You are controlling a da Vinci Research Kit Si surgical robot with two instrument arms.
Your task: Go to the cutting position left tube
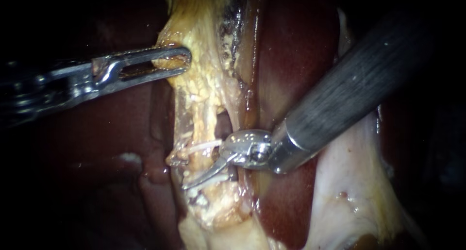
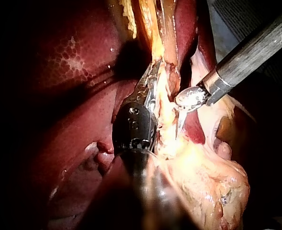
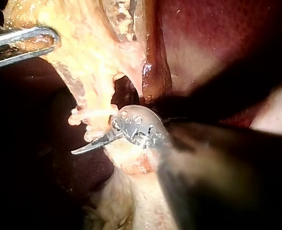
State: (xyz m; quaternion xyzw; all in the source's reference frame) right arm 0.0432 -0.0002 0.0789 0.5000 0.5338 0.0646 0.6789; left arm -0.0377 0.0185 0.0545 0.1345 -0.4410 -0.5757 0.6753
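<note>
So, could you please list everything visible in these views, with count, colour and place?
liver: 1, dark red, behind and beside the fatty tissue
fatty tissue: 1 band, yellow, down the middle
thin strand: 1, pale, perhaps a tube, crossing low on the band
pale tissue: 1 sheet, whitish, under the right shaft
left instrument: 1, silver, tool shut on the fatty tissue
right instrument: 1, silver tip, dark shaft, tip just below the thin strand

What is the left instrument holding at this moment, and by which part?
The left instrument holds the yellow tissue by its side edge, above the tube. Both jaws are closed on that edge.
</note>
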